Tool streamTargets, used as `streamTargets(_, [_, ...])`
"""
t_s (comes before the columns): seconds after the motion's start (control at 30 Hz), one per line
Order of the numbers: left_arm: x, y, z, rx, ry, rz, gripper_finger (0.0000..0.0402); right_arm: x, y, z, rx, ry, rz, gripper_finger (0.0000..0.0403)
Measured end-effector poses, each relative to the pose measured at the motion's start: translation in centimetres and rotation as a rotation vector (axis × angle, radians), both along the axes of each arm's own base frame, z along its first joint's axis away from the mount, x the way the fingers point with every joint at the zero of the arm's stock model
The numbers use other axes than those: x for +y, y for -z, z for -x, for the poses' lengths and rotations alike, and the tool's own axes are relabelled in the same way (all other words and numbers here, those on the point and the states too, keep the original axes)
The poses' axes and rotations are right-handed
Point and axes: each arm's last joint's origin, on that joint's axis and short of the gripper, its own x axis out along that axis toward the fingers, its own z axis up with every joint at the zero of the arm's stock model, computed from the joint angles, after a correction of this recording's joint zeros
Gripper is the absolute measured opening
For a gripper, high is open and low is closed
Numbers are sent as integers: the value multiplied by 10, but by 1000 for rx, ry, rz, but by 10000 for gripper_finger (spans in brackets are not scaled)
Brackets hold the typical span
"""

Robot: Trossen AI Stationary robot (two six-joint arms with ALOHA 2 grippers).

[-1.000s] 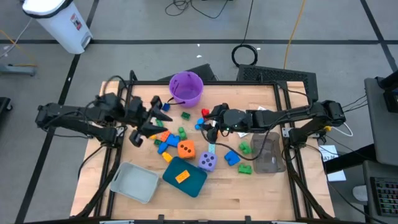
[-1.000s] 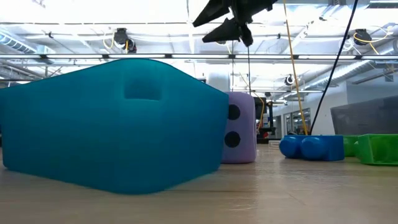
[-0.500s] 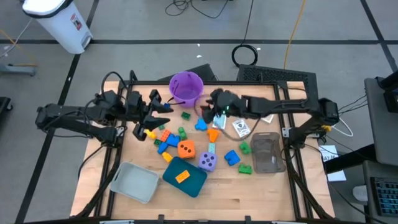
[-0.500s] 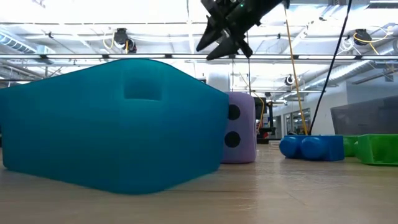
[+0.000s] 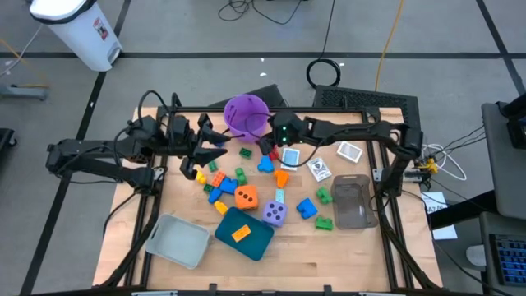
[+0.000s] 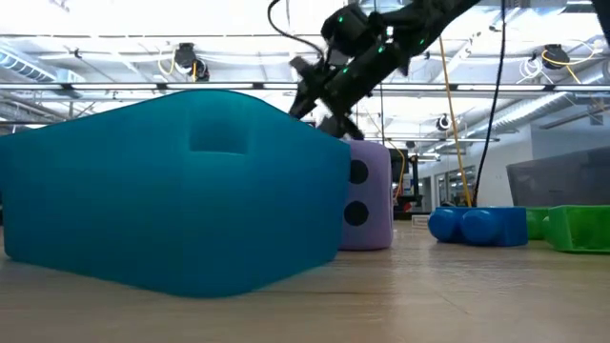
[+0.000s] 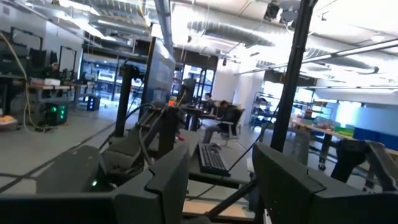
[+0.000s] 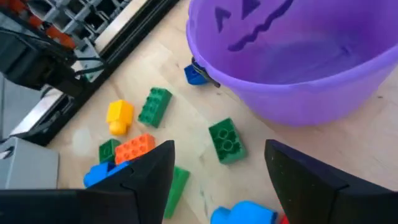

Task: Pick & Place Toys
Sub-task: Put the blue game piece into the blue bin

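The toys lie loose on the wooden table: an orange die (image 5: 245, 197), a purple die (image 5: 274, 215), small bricks in a cluster (image 5: 220, 182) and white-and-blue cards (image 5: 349, 152). My right gripper (image 5: 265, 148) (image 8: 221, 174) hangs open just beside the purple bucket (image 5: 245, 115), above a green brick (image 8: 227, 141) and a blue brick (image 8: 245, 214), with nothing between its fingers. My left gripper (image 5: 212, 148) (image 7: 221, 180) floats open and empty above the table's left part, pointing slightly upward across the table.
A teal tray (image 5: 255, 240) with an orange brick in it and a grey tray (image 5: 178, 241) stand near the front edge. A clear tray (image 5: 355, 201) stands at the right. The black frame rails (image 5: 378, 164) border the table.
My right gripper has swung toward the table's far edge and down, ending beside the purple bucket; cards that its arm covered now show. My left gripper has swung a little toward the far edge.
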Motion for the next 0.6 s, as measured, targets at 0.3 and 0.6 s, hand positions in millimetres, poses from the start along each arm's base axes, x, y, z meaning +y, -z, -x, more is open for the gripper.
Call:
streamTargets(0.3, [0,4,-1,43,3,17,186,-4,44,-7,168,-38,4,265])
streamTargets(0.6, [0,5,-1,55,4,24,186,-6,63,-4,319,2,72,259])
